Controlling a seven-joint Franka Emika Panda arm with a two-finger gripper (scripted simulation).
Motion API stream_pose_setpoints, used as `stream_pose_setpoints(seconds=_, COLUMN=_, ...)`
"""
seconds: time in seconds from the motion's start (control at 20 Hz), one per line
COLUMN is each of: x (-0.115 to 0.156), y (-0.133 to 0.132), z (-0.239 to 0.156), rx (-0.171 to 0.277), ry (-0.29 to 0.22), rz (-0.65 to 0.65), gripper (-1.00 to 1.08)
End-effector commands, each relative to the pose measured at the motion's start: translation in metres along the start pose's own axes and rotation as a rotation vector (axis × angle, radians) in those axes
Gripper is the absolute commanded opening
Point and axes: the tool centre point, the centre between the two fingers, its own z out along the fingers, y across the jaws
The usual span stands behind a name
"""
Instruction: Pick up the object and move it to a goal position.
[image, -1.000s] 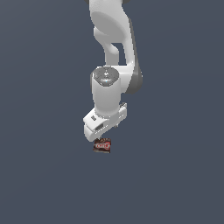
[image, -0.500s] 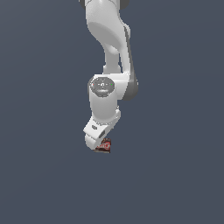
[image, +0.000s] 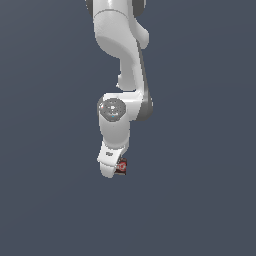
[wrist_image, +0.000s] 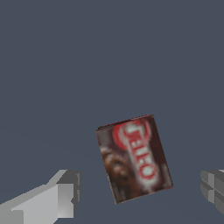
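The arm is at the approach step: the tool (wrist_image: 140, 192) hangs wide open and empty over the box (wrist_image: 133, 158), which lies flat on the tabletop (wrist_image: 87, 65) between its fingers, so next it likely must lower and close.

The box (wrist_image: 133, 158) lies between the tool's (wrist_image: 140, 192) 2 fingers (wrist_image: 61, 194), touching neither, directly beneath the tool.

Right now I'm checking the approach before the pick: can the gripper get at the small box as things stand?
Probably yes. In the wrist view the small box lies flat between the two open fingers, touching neither, with nothing else around it. The gripper is low beside it in the exterior view.
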Motion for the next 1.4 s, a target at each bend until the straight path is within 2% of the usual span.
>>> stream_pose_setpoints(seconds=0.0, x=-0.002, y=0.002, z=0.006, rx=0.003, ry=0.001, rz=-0.064, gripper=1.0)
stream_pose_setpoints(seconds=0.6, x=-0.008, y=0.006, z=0.024, rx=0.011, ry=0.007, rz=-0.241, gripper=1.0)
stream_pose_setpoints(seconds=1.05, x=-0.009, y=0.006, z=0.029, rx=0.012, ry=0.008, rz=-0.254, gripper=1.0)
stream_pose_setpoints(seconds=1.35, x=-0.009, y=0.005, z=0.057, rx=0.012, ry=0.007, rz=-0.257, gripper=1.0)
